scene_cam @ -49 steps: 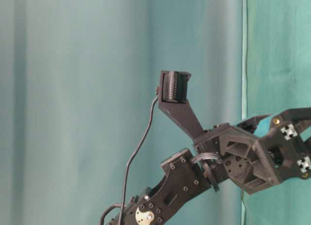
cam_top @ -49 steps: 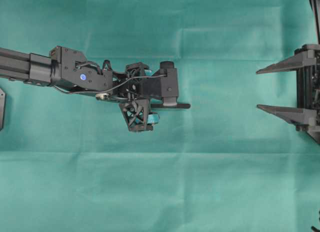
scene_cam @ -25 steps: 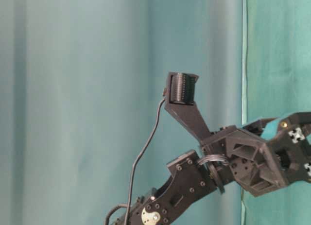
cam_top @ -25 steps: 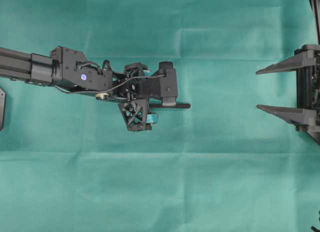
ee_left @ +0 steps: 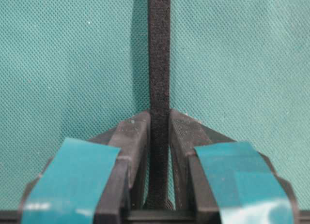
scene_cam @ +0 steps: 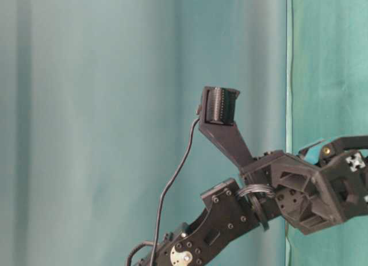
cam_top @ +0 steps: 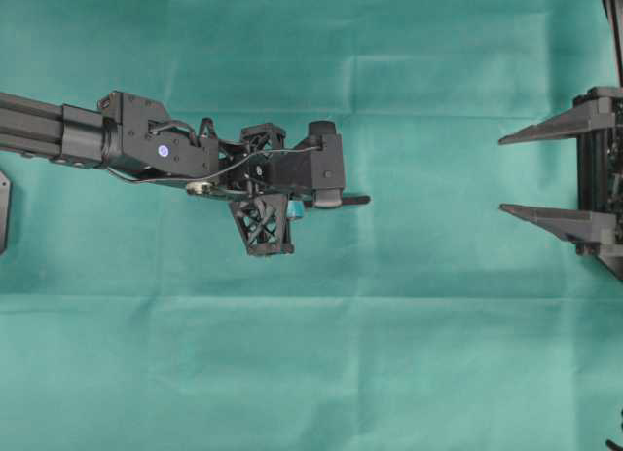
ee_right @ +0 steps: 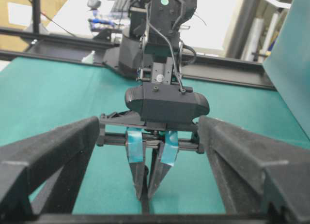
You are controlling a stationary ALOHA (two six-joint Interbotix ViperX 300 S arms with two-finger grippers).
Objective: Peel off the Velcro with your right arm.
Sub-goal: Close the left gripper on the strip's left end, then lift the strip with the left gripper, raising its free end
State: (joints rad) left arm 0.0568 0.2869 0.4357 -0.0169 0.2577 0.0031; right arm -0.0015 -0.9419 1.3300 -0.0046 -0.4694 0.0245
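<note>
Velcro now sits pinched on edge on the green cloth, the left gripper having just snapped shut on it; far to the right, the right gripper waits wide, so peeling can likely begin.

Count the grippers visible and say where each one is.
2. The left gripper is mid-table, shut on the Velcro. The right gripper waits open at the overhead view's right edge.

left gripper: teal-taped, closed, tips down | Velcro: possibly pinched, unclear | right gripper: spread wide
</note>
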